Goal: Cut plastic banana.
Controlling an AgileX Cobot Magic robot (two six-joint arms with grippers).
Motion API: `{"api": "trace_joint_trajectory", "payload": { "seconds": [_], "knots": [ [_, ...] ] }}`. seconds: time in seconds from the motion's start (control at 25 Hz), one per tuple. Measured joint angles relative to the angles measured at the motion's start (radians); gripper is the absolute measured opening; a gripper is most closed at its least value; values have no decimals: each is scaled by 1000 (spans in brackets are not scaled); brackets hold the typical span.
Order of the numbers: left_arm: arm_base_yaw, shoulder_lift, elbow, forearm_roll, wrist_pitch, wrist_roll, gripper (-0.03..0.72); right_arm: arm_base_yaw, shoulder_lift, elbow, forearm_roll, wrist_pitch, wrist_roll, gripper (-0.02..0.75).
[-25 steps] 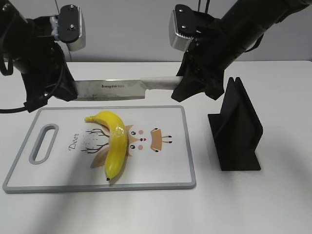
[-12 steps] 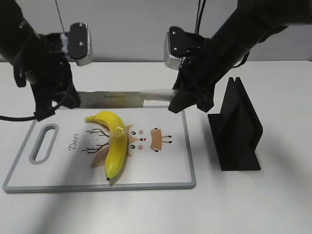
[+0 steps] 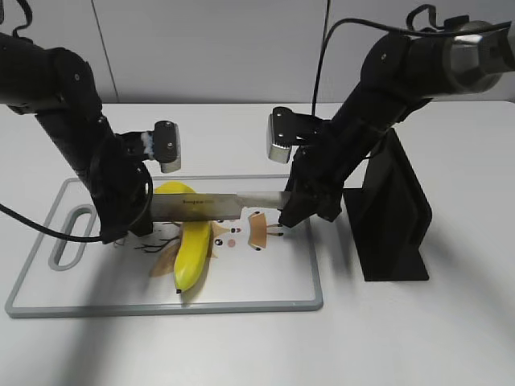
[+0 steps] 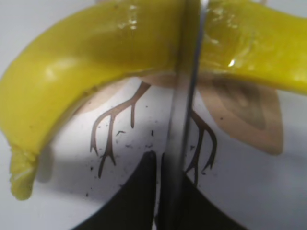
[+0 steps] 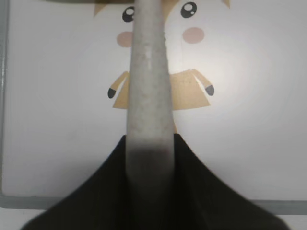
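Both pincers hold knife (image 3: 211, 206) across banana (image 3: 191, 256).

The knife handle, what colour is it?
The knife handle is a pale speckled grey-white, seen best in the right wrist view.

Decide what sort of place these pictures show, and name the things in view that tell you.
Probably a robot lab bench set up as a mock kitchen, not a real one. A plastic banana lies on a cartoon-printed cutting board on a bare white table, beside a black knife stand, and two robot arms hold the knife.
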Motion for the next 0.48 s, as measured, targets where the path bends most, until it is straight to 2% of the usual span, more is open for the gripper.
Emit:
{"api": "trace_joint_trajectory", "payload": {
  "seconds": [0.48],
  "knots": [
    [0,-42,12,-12,-14,4,0,5,-40,7,-16,-8,9,166]
  ]
}}
